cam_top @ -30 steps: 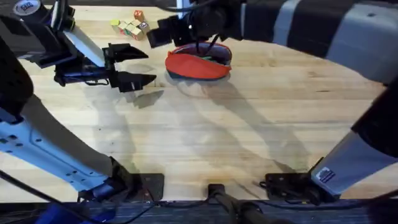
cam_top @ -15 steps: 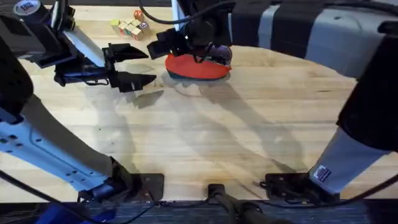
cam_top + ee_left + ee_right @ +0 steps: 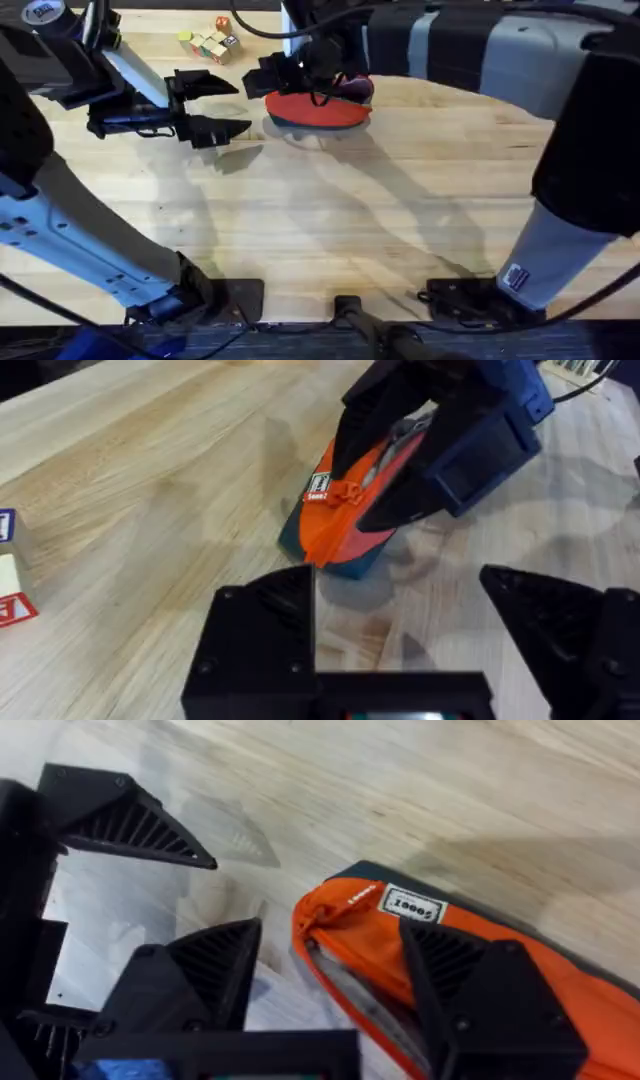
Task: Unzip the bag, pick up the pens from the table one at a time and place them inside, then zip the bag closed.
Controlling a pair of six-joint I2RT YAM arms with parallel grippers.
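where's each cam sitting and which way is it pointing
overhead: fixed above the arms' bases, looking down and forward over the table; both arms show, the left hand open, the right hand at the bag.
left wrist: on the left arm, looking past its own open fingers at the bag, with the right hand on it.
right wrist: on the right arm, looking down at the bag's end; own fingers open, the left hand beyond.
shared: all three views show the bag.

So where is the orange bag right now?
In the overhead view the orange bag lies on the table's far side near the middle, under the right gripper, right of the left gripper.
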